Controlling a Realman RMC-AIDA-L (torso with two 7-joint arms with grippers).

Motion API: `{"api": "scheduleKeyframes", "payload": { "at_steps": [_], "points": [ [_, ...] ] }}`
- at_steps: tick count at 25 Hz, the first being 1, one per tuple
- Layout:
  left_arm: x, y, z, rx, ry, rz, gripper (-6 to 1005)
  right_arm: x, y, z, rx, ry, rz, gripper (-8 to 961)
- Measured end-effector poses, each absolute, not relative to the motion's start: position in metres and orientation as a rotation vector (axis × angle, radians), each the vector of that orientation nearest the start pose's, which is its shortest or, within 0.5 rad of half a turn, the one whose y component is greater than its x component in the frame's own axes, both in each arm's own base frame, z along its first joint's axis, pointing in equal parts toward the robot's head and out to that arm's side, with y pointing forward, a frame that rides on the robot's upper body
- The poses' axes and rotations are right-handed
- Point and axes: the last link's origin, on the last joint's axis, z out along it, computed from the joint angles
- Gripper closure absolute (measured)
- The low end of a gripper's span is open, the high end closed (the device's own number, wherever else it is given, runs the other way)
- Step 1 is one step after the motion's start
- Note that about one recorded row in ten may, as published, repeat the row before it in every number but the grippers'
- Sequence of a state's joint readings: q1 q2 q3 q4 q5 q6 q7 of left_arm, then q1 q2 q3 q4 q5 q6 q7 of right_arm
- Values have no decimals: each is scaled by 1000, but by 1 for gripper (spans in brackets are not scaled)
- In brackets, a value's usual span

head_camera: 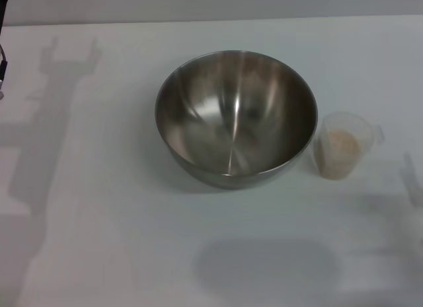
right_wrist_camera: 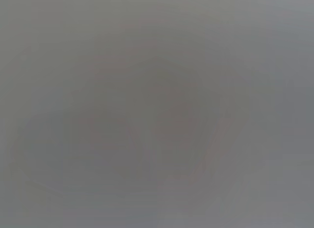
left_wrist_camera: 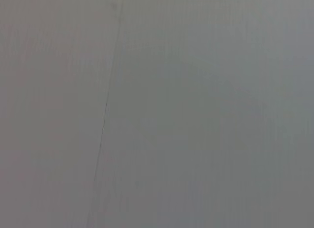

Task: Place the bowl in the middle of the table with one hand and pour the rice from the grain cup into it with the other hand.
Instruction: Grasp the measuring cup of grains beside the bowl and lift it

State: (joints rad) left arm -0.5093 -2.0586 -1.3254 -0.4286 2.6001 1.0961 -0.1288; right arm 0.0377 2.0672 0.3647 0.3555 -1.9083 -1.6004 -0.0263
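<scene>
The steel bowl (head_camera: 236,117) stands upright near the middle of the white table (head_camera: 99,241), its shiny inside bare. The grain cup (head_camera: 342,145) stands upright just right of the bowl, close to its rim, with pale rice (head_camera: 338,148) in it and its small handle on the far right side. Neither gripper shows in the head view; only arm shadows fall on the table at the left and the right edge. Both wrist views show only plain grey surface.
A small dark part (head_camera: 2,72) shows at the left edge of the head view. The table's far edge runs along the top of that view. A thin dark line (left_wrist_camera: 105,115) crosses the surface in the left wrist view.
</scene>
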Motion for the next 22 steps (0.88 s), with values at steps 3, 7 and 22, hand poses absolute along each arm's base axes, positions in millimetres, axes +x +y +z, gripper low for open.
{"api": "scheduleKeyframes", "payload": {
  "at_steps": [3, 7, 22],
  "points": [
    [-252, 397, 35, -1428, -404, -961, 156, 347, 178, -20, -1437, 490, 750, 227],
    [-252, 397, 35, -1428, -404, -962, 156, 350, 177, -22, -1457, 499, 736, 227],
    [-252, 395, 36, -1423, -405, -966, 156, 354, 182, -35, -1549, 541, 680, 227]
  ]
}}
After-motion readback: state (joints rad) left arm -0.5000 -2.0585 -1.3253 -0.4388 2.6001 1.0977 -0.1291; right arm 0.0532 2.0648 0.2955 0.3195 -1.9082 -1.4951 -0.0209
